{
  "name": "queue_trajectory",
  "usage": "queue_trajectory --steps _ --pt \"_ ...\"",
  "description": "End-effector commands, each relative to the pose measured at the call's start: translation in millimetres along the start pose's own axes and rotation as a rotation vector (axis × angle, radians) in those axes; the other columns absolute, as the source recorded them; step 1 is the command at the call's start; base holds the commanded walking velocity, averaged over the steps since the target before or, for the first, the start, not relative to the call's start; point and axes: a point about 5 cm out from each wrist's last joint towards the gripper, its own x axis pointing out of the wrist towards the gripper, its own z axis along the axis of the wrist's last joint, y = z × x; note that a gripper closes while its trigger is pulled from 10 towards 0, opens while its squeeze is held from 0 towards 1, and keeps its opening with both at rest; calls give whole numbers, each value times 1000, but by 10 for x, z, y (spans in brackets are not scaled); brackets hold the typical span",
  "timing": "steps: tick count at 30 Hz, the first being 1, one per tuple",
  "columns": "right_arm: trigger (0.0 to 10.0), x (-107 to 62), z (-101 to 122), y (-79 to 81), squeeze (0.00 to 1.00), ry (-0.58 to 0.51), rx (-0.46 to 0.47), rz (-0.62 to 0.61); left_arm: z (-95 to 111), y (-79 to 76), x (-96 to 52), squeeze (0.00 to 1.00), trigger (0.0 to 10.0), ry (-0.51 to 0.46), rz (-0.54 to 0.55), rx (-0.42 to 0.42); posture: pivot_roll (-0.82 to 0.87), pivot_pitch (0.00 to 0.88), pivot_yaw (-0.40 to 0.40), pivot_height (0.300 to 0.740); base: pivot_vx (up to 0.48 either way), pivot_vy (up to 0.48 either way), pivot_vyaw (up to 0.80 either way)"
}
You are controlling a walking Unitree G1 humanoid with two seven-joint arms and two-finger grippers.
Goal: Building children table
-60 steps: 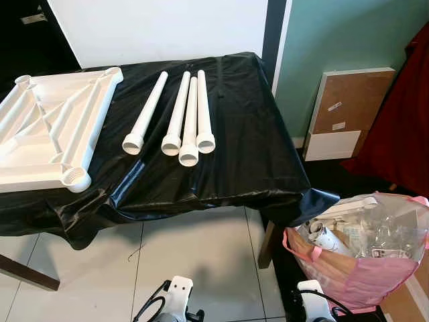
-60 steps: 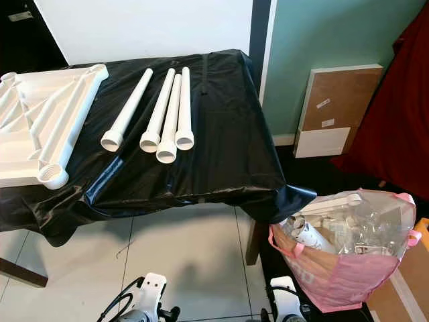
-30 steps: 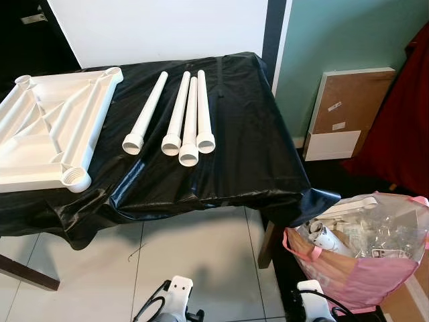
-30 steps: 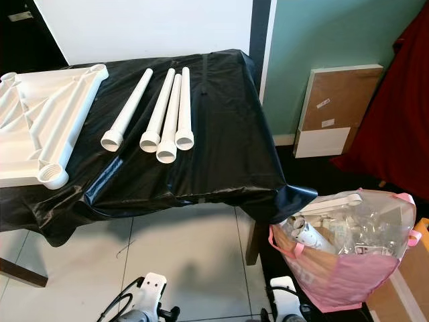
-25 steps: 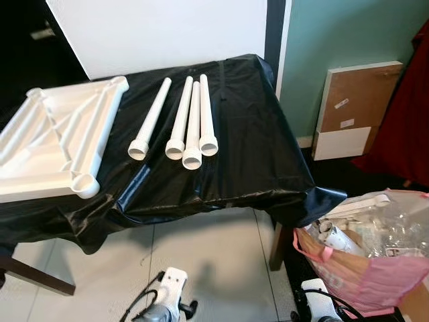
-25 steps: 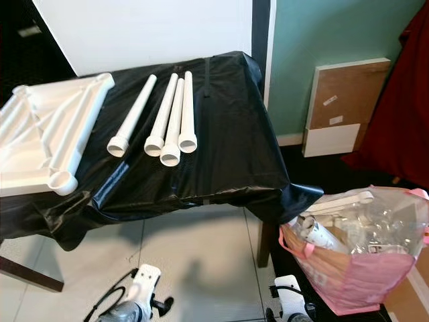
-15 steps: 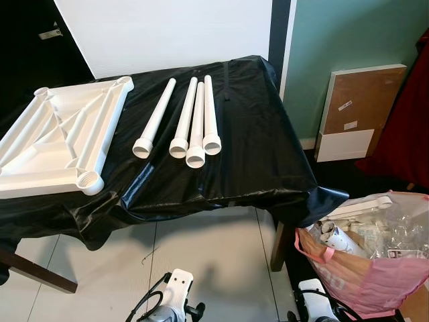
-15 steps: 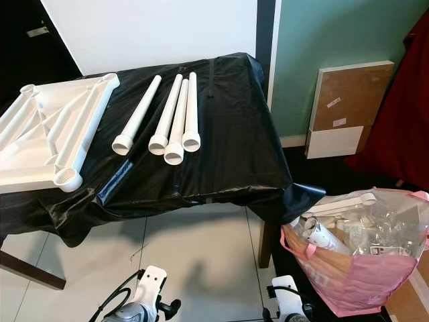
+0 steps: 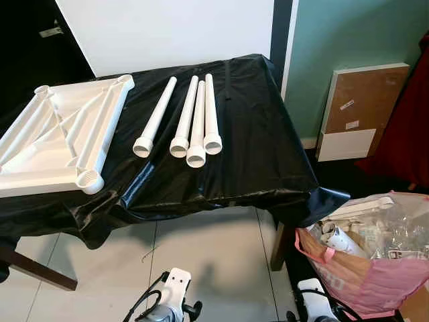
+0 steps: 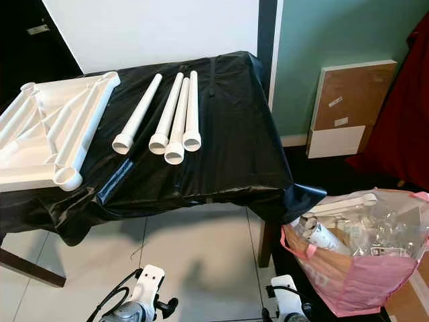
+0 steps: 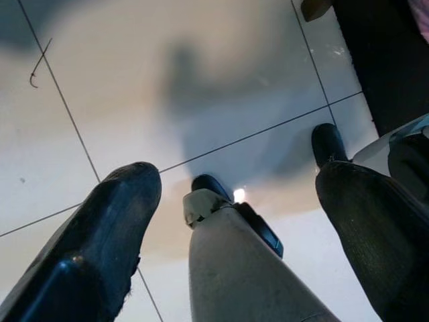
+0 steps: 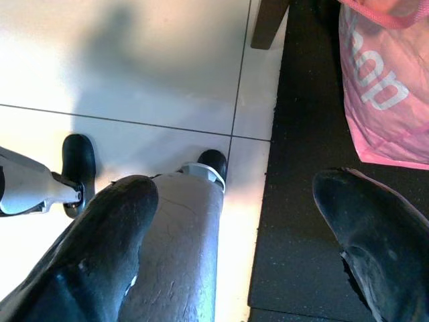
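Note:
A white plastic tabletop (image 9: 60,141) lies upside down on the left of a table draped in black sheet (image 9: 255,147), with a round leg socket (image 9: 89,182) at its near corner. Several white tube legs (image 9: 185,115) lie side by side mid-table, open ends toward me. Both arms hang low in front of the table, far below the parts. My left gripper (image 11: 234,184) is open over the tiled floor. Beside a black mat, my right gripper (image 12: 234,191) is also open with nothing between its fingers.
A pink bag (image 9: 365,258) full of clutter stands on the floor at the right, near the table's wooden leg (image 9: 279,245). A brown and white board (image 9: 352,111) leans on the green wall. Pale floor tiles (image 9: 208,261) stretch in front of the table.
The camera has shifted a little, so the whole scene sits slightly to the right. The tabletop and tubes lie as before, and both arms still hang.

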Motion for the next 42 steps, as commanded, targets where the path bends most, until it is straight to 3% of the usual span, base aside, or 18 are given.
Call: queue_trajectory --steps 1,13,24,42 --pt "10000 -4 -30 22 0 10 1 12 -34 32 -14 0 10000 11 8 5 -117 0 65 740 0 0 0" --pt "10000 25 80 90 0 -24 -24 37 -104 46 -32 0 10000 24 33 -16 -109 0 47 740 0 0 0" --pt "10000 -5 -47 69 0 20 -54 42 -183 -7 -36 0 10000 53 35 -32 -108 0 41 740 0 0 0" --pt "10000 5 -33 102 0 25 -63 43 -229 -8 -42 0 10000 82 41 -59 -115 0 53 740 0 0 0"
